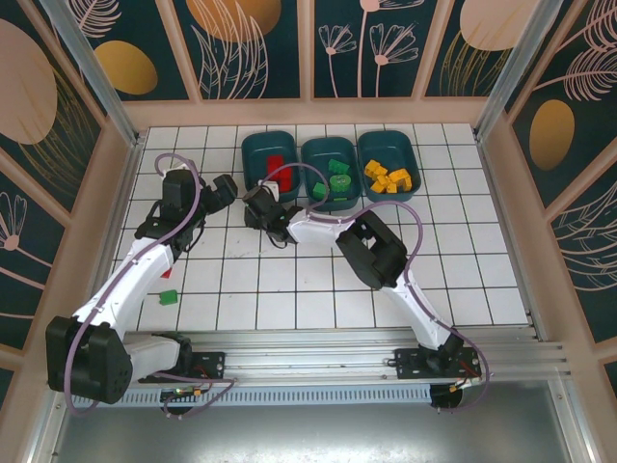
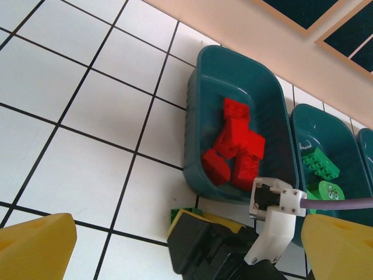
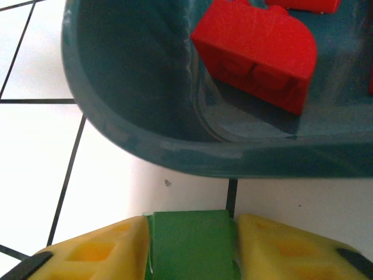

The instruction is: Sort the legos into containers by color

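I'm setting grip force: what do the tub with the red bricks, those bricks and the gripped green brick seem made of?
The tub: apparently moulded plastic, semi-gloss; soft highlights on its rounded wall. The red bricks: hard plastic, smooth; crisp studs and edges. The green brick in the right gripper: probably the same plastic, flat even colour.

Gripper [image 3: 192, 252] is closed on a green lego [image 3: 189, 239], one yellow finger [image 3: 96, 251] pressed to each side. The lego sits just outside the tub [image 3: 134, 105], by its rounded corner, over the white tiled surface [image 3: 35, 151]; contact with the tiles is unclear. Inside the tub, a red lego [image 3: 256, 52] lies studs-sideways near the wall. More red [image 3: 303, 3] is cut off at the frame's top edge.
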